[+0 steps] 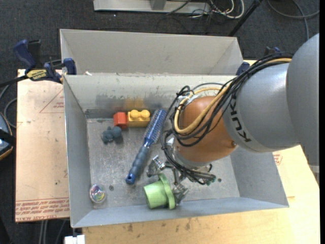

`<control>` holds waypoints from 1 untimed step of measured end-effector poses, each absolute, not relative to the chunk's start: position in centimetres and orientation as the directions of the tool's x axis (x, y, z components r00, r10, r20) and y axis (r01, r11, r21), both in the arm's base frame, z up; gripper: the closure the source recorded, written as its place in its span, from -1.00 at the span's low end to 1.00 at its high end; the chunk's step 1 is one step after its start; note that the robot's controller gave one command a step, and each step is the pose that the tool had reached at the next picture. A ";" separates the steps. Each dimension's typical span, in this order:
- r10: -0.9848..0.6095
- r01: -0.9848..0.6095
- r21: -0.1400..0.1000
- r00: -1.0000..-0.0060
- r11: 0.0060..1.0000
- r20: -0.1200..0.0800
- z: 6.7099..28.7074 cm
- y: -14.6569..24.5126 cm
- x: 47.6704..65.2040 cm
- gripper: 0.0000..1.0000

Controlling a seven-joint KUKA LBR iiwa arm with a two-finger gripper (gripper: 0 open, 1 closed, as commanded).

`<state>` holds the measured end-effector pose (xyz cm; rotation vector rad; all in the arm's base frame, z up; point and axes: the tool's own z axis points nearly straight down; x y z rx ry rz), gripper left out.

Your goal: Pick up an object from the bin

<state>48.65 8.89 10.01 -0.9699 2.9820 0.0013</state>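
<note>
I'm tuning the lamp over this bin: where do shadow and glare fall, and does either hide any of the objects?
Camera view: the arm dims the bin floor beneath it, near the green cup; the shiny ball in the near-left corner glints; the orange cover shows a soft sheen; the blue brush is evenly lit, nothing hidden by glare.

Blue brush (147, 145), green cup (158, 195), orange block (120, 119), yellow block (138, 116), grey bin (76, 136)

The grey metal bin (104, 169) carries a blue brush (144, 149) lying slantwise mid-floor. An orange block (120, 119) touches a yellow block (138, 116) by the back wall, with a blue-grey figure (111, 135) just before them. A green cup (158, 195) lies tipped at the front and a small glittery ball (97, 193) sits in the front left corner.
</note>
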 end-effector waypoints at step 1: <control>-0.711 -0.711 -0.016 -0.703 0.703 -0.019 7.6 11.2 49.1 -1.00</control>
